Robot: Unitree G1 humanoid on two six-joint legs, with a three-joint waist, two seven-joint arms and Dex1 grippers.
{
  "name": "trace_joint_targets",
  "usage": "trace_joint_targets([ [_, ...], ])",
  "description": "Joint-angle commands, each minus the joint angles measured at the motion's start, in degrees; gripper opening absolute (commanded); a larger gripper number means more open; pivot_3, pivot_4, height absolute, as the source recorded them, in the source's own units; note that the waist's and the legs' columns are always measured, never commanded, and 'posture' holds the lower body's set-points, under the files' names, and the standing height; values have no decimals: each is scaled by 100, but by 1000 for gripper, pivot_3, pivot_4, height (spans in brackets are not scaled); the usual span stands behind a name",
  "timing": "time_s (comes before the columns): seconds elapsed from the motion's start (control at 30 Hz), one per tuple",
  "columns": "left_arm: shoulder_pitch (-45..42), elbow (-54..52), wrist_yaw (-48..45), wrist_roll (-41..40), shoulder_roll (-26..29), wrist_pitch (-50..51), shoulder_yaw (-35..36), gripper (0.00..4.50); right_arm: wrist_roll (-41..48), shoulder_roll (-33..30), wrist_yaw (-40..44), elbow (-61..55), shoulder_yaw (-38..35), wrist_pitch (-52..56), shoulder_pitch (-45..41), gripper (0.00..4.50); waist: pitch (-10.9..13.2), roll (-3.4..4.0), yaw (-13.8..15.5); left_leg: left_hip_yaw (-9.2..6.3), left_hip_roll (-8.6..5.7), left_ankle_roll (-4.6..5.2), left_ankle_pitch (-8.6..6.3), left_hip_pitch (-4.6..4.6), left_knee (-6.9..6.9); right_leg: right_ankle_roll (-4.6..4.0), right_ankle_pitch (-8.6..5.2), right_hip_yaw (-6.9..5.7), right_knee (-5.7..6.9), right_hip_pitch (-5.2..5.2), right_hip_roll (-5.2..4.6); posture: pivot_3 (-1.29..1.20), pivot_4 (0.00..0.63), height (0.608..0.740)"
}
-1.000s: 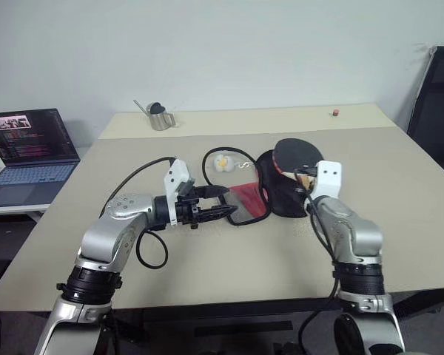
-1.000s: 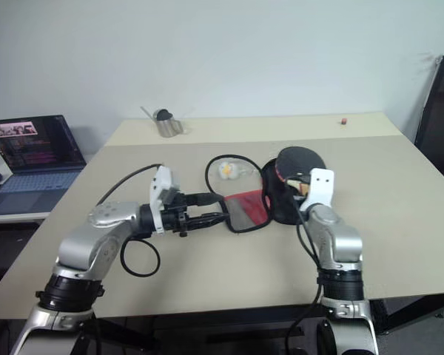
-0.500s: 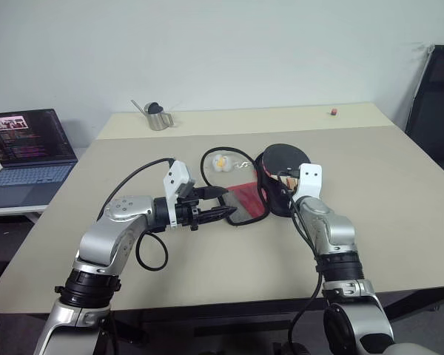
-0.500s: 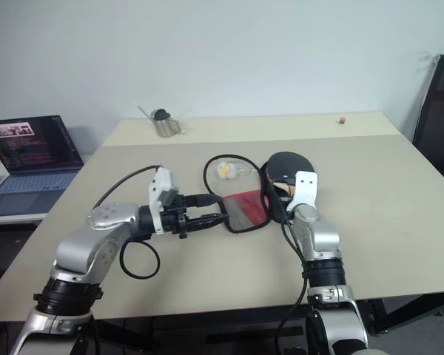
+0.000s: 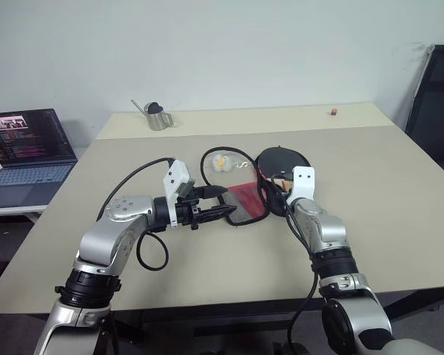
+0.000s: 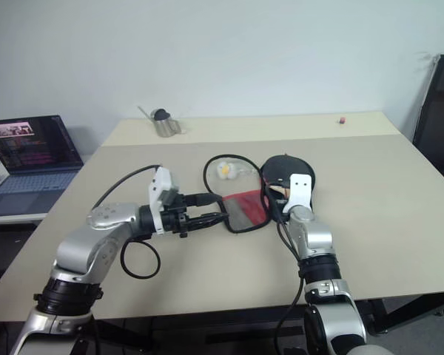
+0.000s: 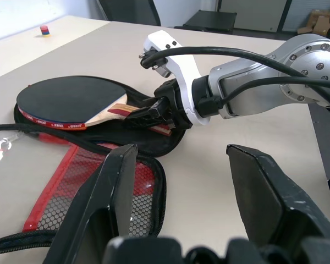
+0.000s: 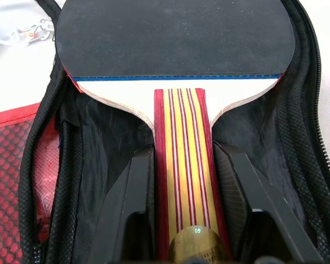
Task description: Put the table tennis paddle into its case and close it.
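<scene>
A: Nearest us, the left gripper [image 7: 181, 220] stood with its fingers spread and nothing between them, hovering just by the red mesh flap [image 5: 246, 200] of the case [image 8: 33, 159]. What about the right?

B: The right gripper [image 8: 182, 220] was clenched on the striped wooden handle of the table tennis paddle [image 8: 176, 38], one finger on each side. The blade lay flat inside the opened case, black lining under it (the zip edge ran around both sides).

A: What could have gone wrong from there?

B: I'd judge that letting go with the handle off-centre could leave it over the zip line, so the flap would snag when closed. The black cable [image 5: 207, 159] beside the case might also get caught.

A: Any difference between views?

B: The right wrist view showed the grip on the handle closely; the head views showed a laptop [image 5: 26, 151] and a small metal pitcher [image 5: 160, 117] farther back.
</scene>
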Motion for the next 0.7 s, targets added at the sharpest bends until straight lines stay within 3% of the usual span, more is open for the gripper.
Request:
trace_joint_targets([
  [0.03,-19,-270,4,-109,18,-14,104,2837,-19,56,-5,-172,78,-117,-241,1188,0,0,0,0,0,0,0,0,0,0,0,0,0,0,0,0,150,740],
  [0.1,-16,-275,4,-109,14,-9,97,2837,13,86,12,-205,67,-109,-245,1188,0,0,0,0,0,0,0,0,0,0,0,0,0,0,1,0,150,740],
  [0.4,-6,-287,16,-113,4,8,99,2837,29,151,-57,-458,24,-29,-212,4296,0,0,-1,-1,1,0,0,1,1,0,0,0,2,0,2,0,150,740],
  [0.6,64,-259,155,-76,22,4,216,2837,291,32,383,-1419,120,687,-116,4455,0,0,0,-1,2,0,0,0,1,0,0,0,2,-1,2,0,150,740],
  [0.7,97,-59,432,112,32,-105,312,2837,822,-360,1388,-2499,346,1230,67,4455,0,0,8,-2,3,7,-4,-1,1,0,0,-1,1,-1,2,0,150,740],
])
